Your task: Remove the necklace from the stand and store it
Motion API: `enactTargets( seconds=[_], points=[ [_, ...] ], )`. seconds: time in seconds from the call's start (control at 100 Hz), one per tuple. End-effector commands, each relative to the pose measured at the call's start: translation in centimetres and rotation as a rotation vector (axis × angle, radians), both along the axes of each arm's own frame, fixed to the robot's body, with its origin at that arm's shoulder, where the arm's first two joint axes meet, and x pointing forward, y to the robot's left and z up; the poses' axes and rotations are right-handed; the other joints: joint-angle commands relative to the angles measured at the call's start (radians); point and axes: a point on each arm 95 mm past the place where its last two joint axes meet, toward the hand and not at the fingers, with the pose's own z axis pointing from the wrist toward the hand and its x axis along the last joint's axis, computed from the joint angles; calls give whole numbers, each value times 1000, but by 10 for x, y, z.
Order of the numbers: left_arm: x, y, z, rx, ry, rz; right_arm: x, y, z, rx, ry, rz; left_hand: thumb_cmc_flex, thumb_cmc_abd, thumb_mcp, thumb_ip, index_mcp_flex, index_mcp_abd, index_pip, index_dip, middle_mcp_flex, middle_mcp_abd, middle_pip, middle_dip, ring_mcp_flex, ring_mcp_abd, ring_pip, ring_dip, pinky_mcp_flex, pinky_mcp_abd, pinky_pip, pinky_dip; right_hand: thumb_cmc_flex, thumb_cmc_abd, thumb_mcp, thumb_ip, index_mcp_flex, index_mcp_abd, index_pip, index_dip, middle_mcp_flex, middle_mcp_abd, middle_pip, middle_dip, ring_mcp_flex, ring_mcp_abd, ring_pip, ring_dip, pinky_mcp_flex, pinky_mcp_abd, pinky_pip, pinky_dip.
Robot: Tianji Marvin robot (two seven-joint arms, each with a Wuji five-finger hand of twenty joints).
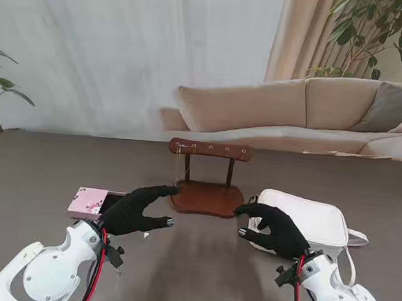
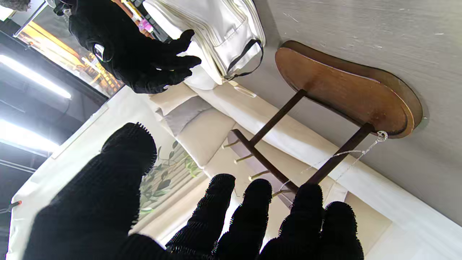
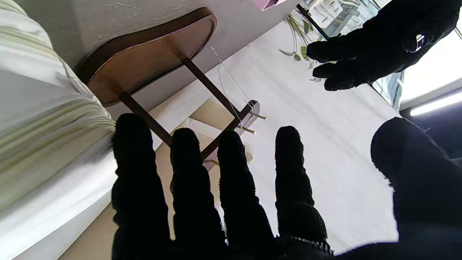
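**Approach to the hanging chain**

The left hand [image 1: 136,210] has its fingers spread and holds nothing; its fingertips [image 1: 172,189] reach just beside the base of the wooden stand [image 1: 206,197]. The right hand [image 1: 275,229] is also spread and empty, near the white bag [image 1: 314,219]. The necklace [image 2: 355,155] hangs from two pegs at the stand's left end, just beyond the left fingers, not touched. I think lifting the thin chain up off its pegs is better than pulling it sideways. The pink box [image 1: 88,201] waits near the left wrist.

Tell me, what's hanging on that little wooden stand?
A thin necklace hangs from two pegs at the left end of the wooden stand; its pendant reaches the base. The other pegs look bare. Both hands are open, holding nothing.
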Motion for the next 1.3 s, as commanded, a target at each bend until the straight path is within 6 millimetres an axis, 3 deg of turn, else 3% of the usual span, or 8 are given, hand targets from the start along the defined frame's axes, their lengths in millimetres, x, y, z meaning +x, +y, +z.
enactTargets(
  seconds=[0.0,1.29],
  points=[
    [-2,-3,1,1,3,-12,-2,2,-4,-8,16,12,-13,15,-18,-6,4,-17,-3,-6,1,-8,-8,-5,2,17,-14,-8,-5,-13,14,10,-19,25,-28,6,-13,-2,-3,10,10,-21,-11,5,15,-16,-3,5,-301,-12,-32,35],
    [2,0,-4,23,17,27,-3,0,-2,-16,10,5,1,44,-30,-2,7,-14,-2,-6,11,1,-6,-1,8,26,-10,-6,-2,-7,17,15,-16,29,-33,8,-12,12,-3,13,11,-8,-6,5,19,-14,0,5,-292,-9,-35,48]
  ],
)
